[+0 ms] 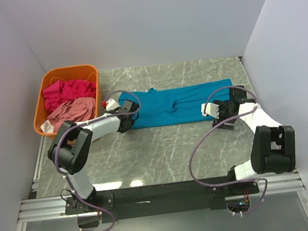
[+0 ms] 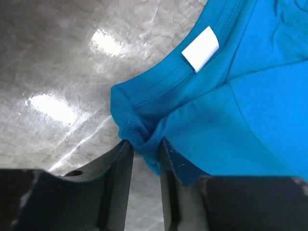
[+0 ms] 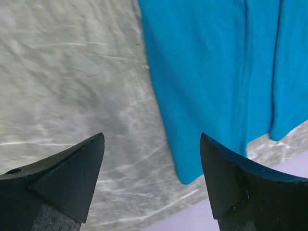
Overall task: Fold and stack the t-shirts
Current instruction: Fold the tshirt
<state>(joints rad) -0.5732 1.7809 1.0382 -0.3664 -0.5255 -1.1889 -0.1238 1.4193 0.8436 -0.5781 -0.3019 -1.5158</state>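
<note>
The teal-blue t-shirt [image 1: 180, 104] lies spread flat across the middle of the table. My left gripper [image 1: 130, 108] is at its left end, shut on a bunched fold of the fabric [image 2: 139, 137] near the collar, just below the white neck label [image 2: 200, 49]. My right gripper [image 1: 239, 96] hovers open at the shirt's right end. A corner of the teal-blue t-shirt [image 3: 207, 72] lies just inside its right finger, and nothing sits between the jaws [image 3: 151, 139]. A magenta-pink t-shirt [image 1: 69, 91] and a dusty salmon-pink t-shirt [image 1: 76, 110] lie crumpled in the basket.
The orange plastic basket [image 1: 66, 71] stands at the back left against the wall. White walls close in the grey marble table [image 1: 163, 153] on the left, back and right. The right wall is close to my right gripper.
</note>
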